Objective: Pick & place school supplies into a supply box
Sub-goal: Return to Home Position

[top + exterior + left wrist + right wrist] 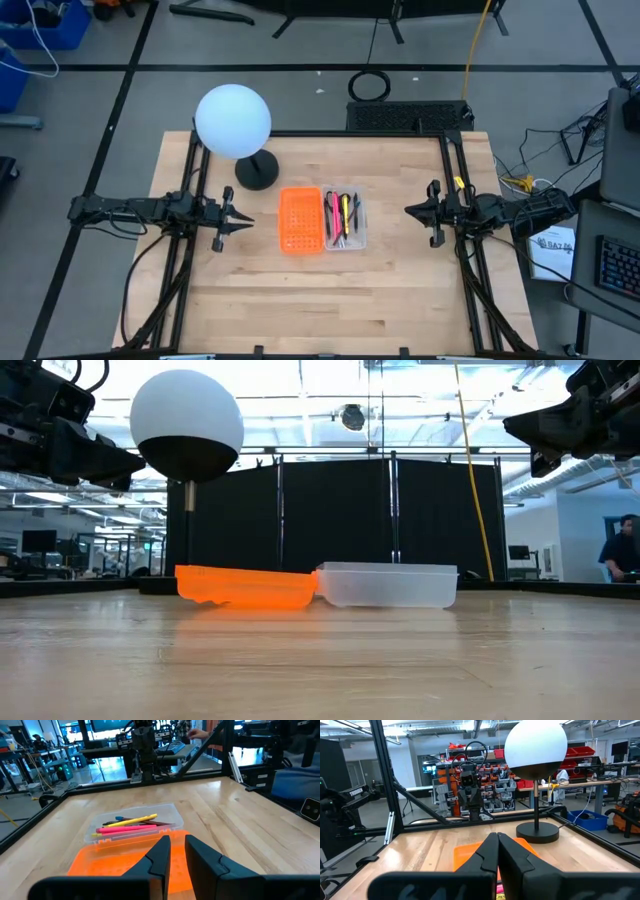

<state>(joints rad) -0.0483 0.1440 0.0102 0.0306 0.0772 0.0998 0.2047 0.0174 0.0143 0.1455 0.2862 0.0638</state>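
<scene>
**Packing looks done; homing step**

Next probably calls only for parking both arms, no grasp. Busy workshop beyond a black curtain (400, 510); butcher-block table (330, 300); globe lamp (233, 120) far-left; left gripper (248, 225) at left, fingers slightly apart; right gripper (408, 210) at right, fingers together; orange perforated tray (300, 220) touching the clear tray (364, 235), where the pens (340, 215) lie
</scene>
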